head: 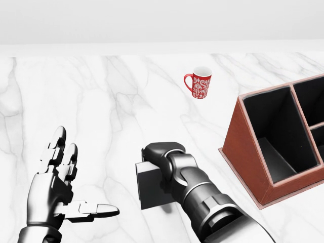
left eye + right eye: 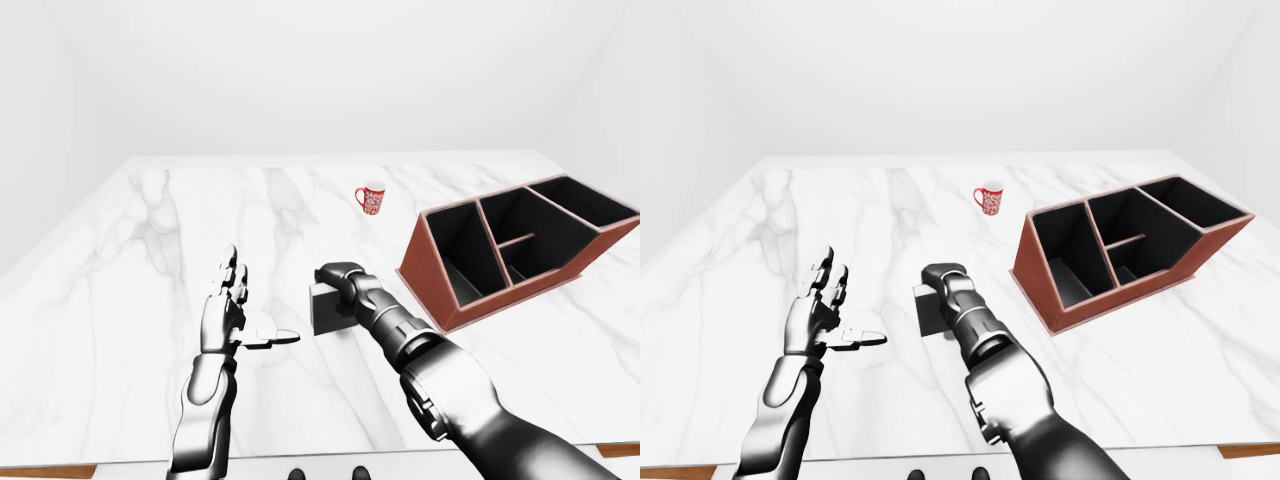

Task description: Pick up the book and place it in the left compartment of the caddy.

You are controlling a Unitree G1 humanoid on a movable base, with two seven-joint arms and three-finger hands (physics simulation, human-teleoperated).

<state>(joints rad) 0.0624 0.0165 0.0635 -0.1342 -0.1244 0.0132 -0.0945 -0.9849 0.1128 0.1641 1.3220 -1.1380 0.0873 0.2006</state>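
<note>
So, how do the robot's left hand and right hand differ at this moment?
The left hand is raised with its fingers spread open and holds nothing; the right hand is curled down over the book's top edge. The left hand sits left in the head view, the right hand nearer the caddy. The left is mostly bright silver, the right dark metallic.

Bare marble between book, caddy; mug aside.
</note>
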